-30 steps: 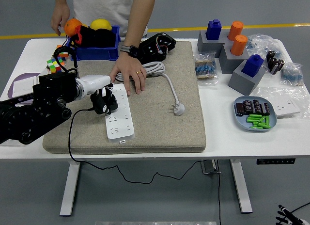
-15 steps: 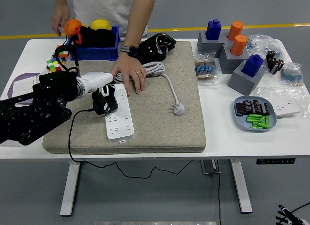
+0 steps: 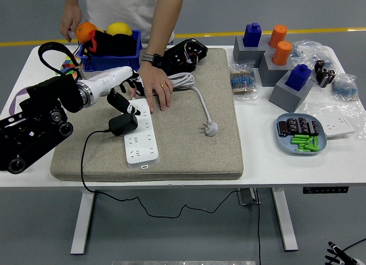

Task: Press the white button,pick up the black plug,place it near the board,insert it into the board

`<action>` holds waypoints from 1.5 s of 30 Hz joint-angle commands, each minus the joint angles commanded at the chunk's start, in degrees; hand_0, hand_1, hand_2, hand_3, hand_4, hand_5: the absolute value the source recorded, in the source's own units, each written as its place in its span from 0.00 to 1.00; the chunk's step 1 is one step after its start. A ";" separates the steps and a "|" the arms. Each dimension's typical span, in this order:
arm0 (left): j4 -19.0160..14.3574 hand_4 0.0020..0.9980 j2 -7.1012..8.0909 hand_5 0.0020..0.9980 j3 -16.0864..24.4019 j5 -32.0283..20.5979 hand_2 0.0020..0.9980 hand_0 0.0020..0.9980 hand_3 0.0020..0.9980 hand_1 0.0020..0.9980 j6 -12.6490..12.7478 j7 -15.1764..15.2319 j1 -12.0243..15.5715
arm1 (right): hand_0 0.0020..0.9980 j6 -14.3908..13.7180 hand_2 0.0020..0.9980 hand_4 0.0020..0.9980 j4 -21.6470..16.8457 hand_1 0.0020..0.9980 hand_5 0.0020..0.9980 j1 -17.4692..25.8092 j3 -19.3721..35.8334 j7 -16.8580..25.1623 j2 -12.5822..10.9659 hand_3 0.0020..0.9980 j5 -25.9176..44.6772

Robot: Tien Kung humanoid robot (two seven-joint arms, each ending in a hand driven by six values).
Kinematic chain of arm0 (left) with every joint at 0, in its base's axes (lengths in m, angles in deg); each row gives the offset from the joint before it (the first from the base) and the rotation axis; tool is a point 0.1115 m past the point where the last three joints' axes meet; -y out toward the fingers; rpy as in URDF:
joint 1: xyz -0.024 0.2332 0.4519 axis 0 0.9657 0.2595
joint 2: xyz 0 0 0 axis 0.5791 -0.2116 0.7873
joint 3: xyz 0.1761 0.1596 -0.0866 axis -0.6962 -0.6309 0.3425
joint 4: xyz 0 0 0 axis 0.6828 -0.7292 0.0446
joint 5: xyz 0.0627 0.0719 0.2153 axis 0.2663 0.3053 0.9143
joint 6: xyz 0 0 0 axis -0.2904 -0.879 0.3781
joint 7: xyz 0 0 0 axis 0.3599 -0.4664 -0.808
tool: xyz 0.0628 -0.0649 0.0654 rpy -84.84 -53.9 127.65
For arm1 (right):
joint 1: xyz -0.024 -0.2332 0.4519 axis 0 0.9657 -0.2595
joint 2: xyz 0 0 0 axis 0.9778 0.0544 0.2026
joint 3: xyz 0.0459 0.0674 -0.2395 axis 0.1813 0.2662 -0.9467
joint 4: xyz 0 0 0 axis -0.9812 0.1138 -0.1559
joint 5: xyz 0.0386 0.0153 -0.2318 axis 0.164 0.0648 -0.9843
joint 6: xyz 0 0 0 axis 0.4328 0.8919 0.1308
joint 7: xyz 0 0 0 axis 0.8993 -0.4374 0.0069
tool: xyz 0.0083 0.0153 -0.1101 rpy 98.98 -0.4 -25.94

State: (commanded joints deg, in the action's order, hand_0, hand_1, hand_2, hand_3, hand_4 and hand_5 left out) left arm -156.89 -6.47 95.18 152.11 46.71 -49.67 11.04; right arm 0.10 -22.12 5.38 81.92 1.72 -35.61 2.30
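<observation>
Head view: at centre left of the frame a white power strip (image 3: 141, 133) lay on a grey felt mat (image 3: 189, 133). The black plug (image 3: 122, 124) sat at the strip's left edge with its cord trailing down off the table — whether its prongs were seated in a socket could not be told. The robot's left hand (image 3: 121, 91) hovered just above the plug, fingers loosely spread and gripping nothing. A person's hand (image 3: 153, 85) pressed the strip's upper end flat.

Judging by this, the insertion step looked finished or nearly so; next would come checking the seating. The right hand was only partly in frame, at the bottom right corner. The white button could not be made out.
</observation>
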 joint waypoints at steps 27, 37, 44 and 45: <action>2.08 0.77 -0.42 0.00 5.45 3.10 0.24 0.25 0.40 0.22 8.96 10.17 11.43 | 0.79 0.14 0.67 0.74 -0.10 0.68 0.54 0.18 -0.52 0.34 0.18 0.64 0.46; 4.54 0.78 -1.22 0.00 3.73 3.93 0.43 0.57 0.56 0.48 9.58 11.02 10.83 | 0.79 0.19 0.67 0.74 -0.09 0.68 0.54 0.24 -0.67 0.39 0.21 0.64 0.59; 6.46 0.77 -1.64 0.00 2.90 4.00 0.45 0.59 0.56 0.50 9.35 10.79 9.92 | 0.79 0.21 0.67 0.74 -0.05 0.68 0.54 0.20 -0.85 0.40 0.22 0.64 0.69; 6.62 0.77 -1.67 0.00 2.73 3.95 0.45 0.59 0.56 0.50 9.28 10.72 9.87 | 0.79 0.20 0.67 0.74 -0.04 0.68 0.54 0.17 -0.83 0.40 0.22 0.64 0.68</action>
State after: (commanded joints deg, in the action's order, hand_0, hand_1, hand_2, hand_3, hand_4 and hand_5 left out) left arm -150.26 -8.14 97.92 156.06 55.99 -38.95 20.91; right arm 0.30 -22.16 5.55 81.09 2.12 -35.38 2.98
